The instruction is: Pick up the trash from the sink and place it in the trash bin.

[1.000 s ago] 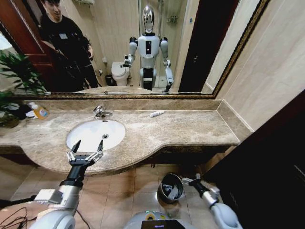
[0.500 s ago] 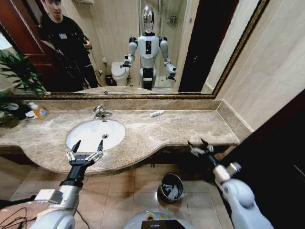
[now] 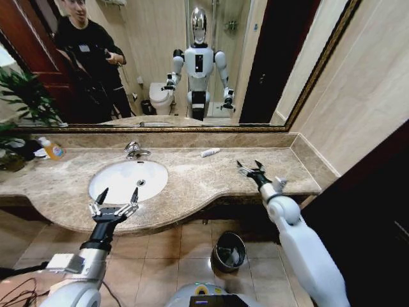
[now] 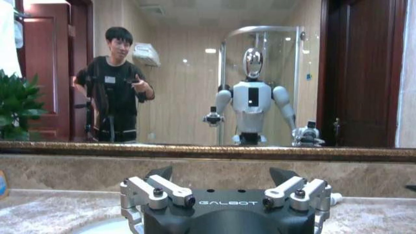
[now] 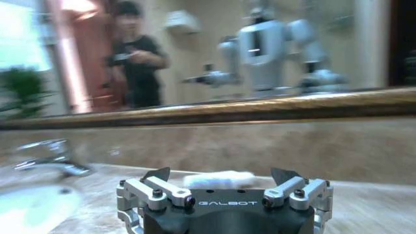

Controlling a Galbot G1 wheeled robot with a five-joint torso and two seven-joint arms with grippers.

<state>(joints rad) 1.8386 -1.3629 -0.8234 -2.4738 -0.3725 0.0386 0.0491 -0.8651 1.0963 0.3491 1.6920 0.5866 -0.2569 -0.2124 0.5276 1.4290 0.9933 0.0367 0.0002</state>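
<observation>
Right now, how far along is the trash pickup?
Done: some litter lies in the trash bin. In hand: nothing; the right pincer is open above the counter, the left pincer open at the sink front. Left: a white tube by the mirror.

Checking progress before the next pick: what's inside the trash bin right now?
In the head view the trash bin on the floor below the counter holds some pale litter against its black liner. Which pieces they are is too small to tell, and the rim hides part of the inside.

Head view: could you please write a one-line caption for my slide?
Right tool, open, above the marble counter near a white tube; left tool, open, at the sink front edge.
</observation>
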